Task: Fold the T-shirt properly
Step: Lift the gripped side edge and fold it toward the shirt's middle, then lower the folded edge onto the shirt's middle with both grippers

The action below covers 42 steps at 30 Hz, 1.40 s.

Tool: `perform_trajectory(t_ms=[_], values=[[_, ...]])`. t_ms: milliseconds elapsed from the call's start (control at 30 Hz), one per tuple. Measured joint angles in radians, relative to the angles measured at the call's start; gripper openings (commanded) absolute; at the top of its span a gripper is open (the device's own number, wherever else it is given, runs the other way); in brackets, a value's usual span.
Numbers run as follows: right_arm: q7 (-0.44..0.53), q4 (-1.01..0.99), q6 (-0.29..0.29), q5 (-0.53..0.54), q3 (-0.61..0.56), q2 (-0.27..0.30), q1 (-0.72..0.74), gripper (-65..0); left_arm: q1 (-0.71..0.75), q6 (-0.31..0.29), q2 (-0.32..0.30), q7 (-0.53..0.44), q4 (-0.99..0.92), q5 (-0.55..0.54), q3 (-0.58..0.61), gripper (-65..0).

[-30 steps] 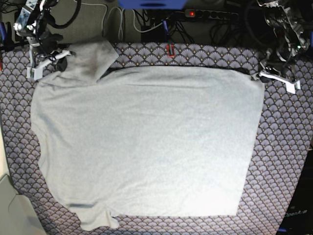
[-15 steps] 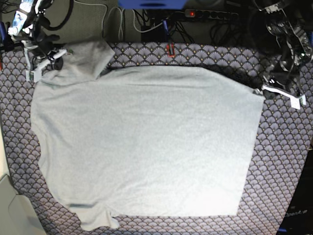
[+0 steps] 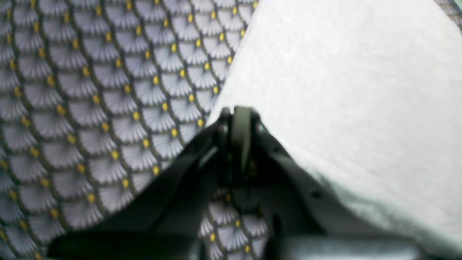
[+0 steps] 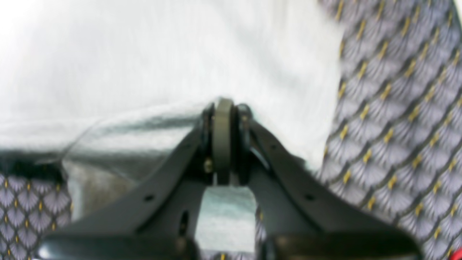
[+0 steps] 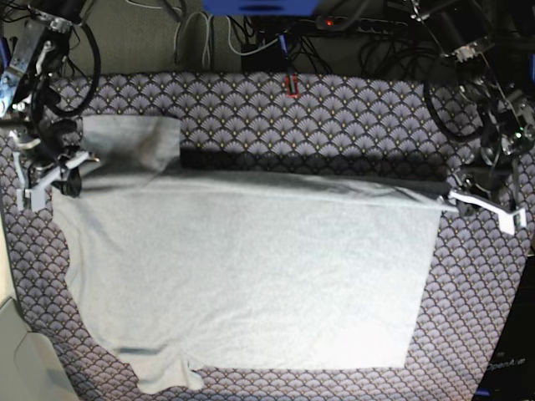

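The light grey T-shirt [image 5: 251,267] lies plain side up on the fan-scale tablecloth [image 5: 334,109]. Its far edge is lifted and stretched between my two grippers, with a dark shadow under it. My left gripper [image 5: 456,199] is shut on the shirt's far right corner. The left wrist view shows its closed tips [image 3: 238,115] pinching the shirt's edge [image 3: 343,90]. My right gripper [image 5: 71,171] is shut on the far left edge by a sleeve [image 5: 134,138]. The right wrist view shows its tips [image 4: 223,108] closed on a fold of the shirt [image 4: 144,54].
Cables and a power strip [image 5: 351,25] run behind the table's far edge. A small red object [image 5: 292,85] sits on the cloth at the far middle. A pale grey surface [image 5: 21,359] is at the near left corner. The other sleeve [image 5: 163,372] lies at the near left.
Both grippers have moved toward the near side, pulling the shirt's far edge with them. More tablecloth now shows behind the shirt.
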Motion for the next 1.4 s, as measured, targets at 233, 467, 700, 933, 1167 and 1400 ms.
perform_trajectory(t_ms=[233,467,700,933,1167,1400], values=[[-0.002,-0.214,-0.003,-0.111,-0.101,0.050,0.208,-65.0,-0.131,0.000,0.003,-0.002,-0.163,0.066,0.033,-64.1],[0.007,-0.393,-0.002,-0.248,-0.180,0.050,0.430,-65.0,-0.262,-0.001,0.000,-0.006,-0.258,0.122,0.037,-64.1],[0.090,-0.564,-0.001,-0.262,-0.246,0.071,0.561,-65.0,-0.370,-0.002,-0.003,-0.008,-0.353,0.129,0.038,-64.1],[0.184,-0.726,0.000,-0.265,-0.252,0.105,0.624,-65.0,-0.439,-0.004,-0.005,-0.080,-0.445,0.182,0.035,-64.1],[0.259,-0.858,-0.002,-0.265,-0.325,0.160,0.696,-65.0,-0.492,-0.009,-0.011,-0.095,-0.534,0.212,0.038,-64.1],[0.280,-0.872,-0.001,-0.265,-0.387,0.151,0.706,-65.0,-0.508,-0.009,-0.022,-0.179,-0.535,0.200,0.230,-64.1]])
